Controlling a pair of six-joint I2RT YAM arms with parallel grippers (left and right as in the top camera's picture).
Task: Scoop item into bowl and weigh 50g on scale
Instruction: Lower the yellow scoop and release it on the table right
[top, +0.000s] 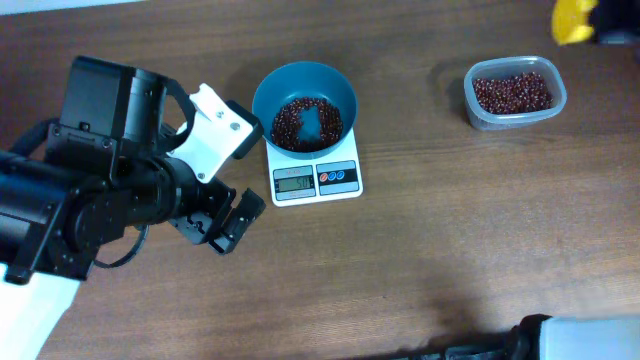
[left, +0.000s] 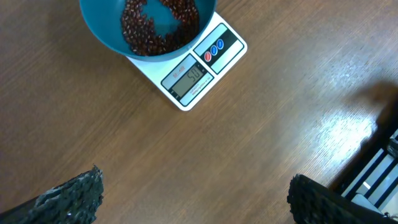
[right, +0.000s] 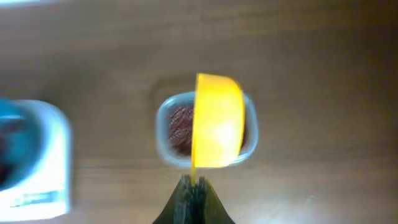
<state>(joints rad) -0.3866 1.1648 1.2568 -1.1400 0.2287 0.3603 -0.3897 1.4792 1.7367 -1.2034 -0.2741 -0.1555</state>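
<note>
The bowl (top: 300, 78) sits on the scale (top: 317, 180), leaving the display (left: 189, 78) in plain sight. The beans (top: 288, 125) are heaped inside, and we read roughly fifty. Our left claw (top: 228, 222) hangs released over the table (top: 450, 250), clear of the weighing. Our right claw (right: 194, 190) is clenched on the yellow scoop (right: 217, 121), poised above the clear tub (right: 160, 130), probably for adjusting.
</note>
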